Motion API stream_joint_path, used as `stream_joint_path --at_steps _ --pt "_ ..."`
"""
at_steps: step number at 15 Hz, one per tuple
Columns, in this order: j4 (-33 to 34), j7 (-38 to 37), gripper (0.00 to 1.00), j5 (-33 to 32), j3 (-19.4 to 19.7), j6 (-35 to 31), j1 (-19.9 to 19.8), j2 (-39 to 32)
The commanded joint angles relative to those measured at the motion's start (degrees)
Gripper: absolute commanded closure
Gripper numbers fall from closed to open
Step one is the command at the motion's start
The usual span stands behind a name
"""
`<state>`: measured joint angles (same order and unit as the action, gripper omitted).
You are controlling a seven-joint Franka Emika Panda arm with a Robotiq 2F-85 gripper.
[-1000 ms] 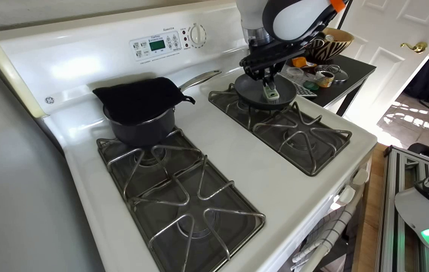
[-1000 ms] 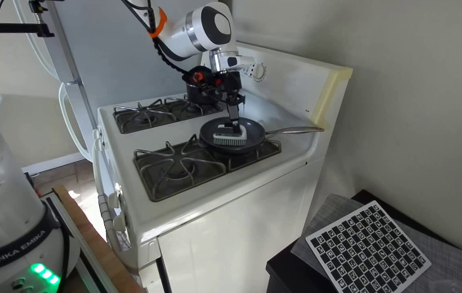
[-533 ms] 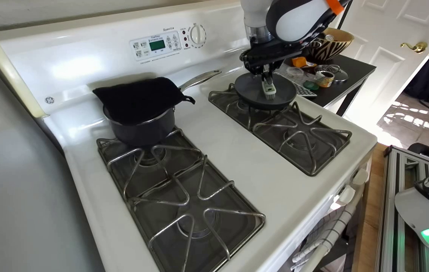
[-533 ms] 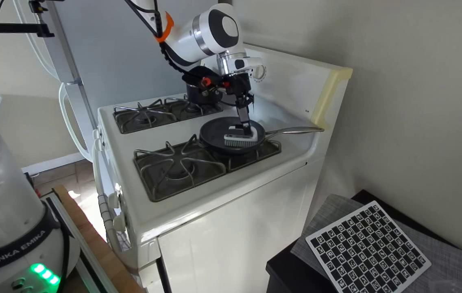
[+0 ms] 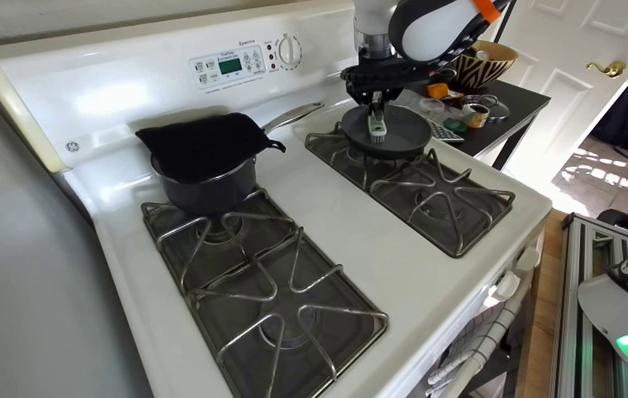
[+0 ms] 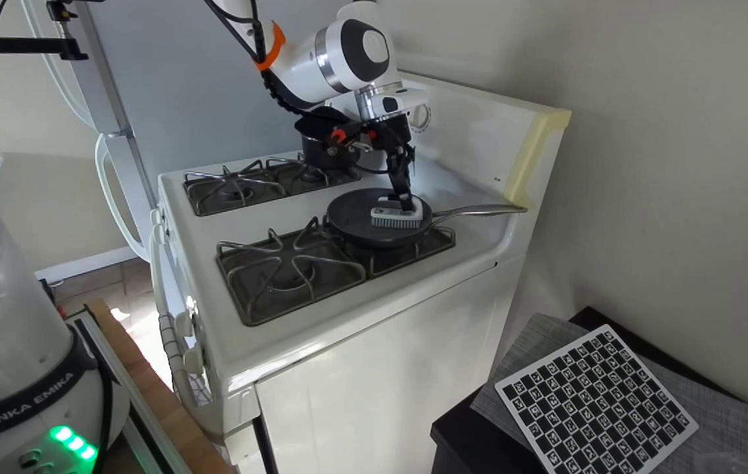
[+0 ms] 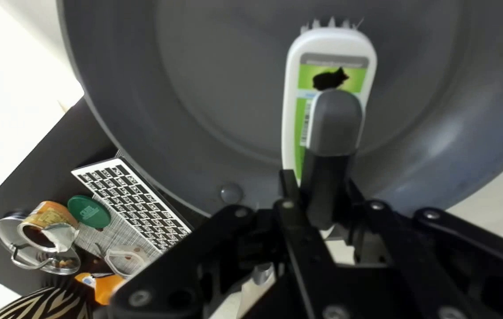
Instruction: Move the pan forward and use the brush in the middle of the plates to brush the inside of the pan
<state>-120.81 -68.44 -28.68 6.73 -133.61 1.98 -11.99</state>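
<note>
At the back edge of the white stovetop [image 5: 330,215], nr the corner by the black table [image 5: 521,97], sits the pan [image 6: 355,216]; it's on the rear end of the table-side grate [image 6: 295,257], metal hdl aimed at that back corner; inside it, a bit toward the hdl side, is the brush [image 7: 309,75], white body w/ a green label, bristles facing down onto the pan floor; can't tell how hard they press; the gripper [image 6: 405,197] hangs above the pan floor & is clamped on the brush; wrist cam shows a dark fingertip [image 7: 336,119] across part of the label; the arm [image 6: 361,52] reaches in from the front-edge side.

At the other back corner, by the fridge [image 6: 170,125], stands a deep dark pot [image 5: 209,193], black cloth [image 5: 203,143] draped over its top, metal hdl jutting out on the pan's side; it's on the rear end of the fridge-side grate [image 5: 234,297]; a checked towel [image 5: 471,342] hangs at the front edge; on the table, along the stove-side edge, lies a board [image 7: 132,199] w/ printed black squares; nr it, a green lid [image 7: 88,211], a can [image 7: 56,212], a glass lid [image 7: 67,259] & an orange packet [image 7: 106,288]; part of a striped bowl [image 7: 43,305] shows at the wrist view's bottom-left corner.
</note>
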Motion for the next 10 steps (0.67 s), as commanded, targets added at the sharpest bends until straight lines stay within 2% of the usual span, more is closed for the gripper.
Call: stream_joint_path --at_steps 1,4,10 --pt "-0.7 0.7 0.96 5.8 -1.3 -1.8 -0.1 -0.1" --pt "-1.1 0.6 0.96 6.4 -1.7 -1.2 0.6 1.2" --pt "-0.9 -0.3 0.96 2.2 -2.5 1.4 2.5 5.3"
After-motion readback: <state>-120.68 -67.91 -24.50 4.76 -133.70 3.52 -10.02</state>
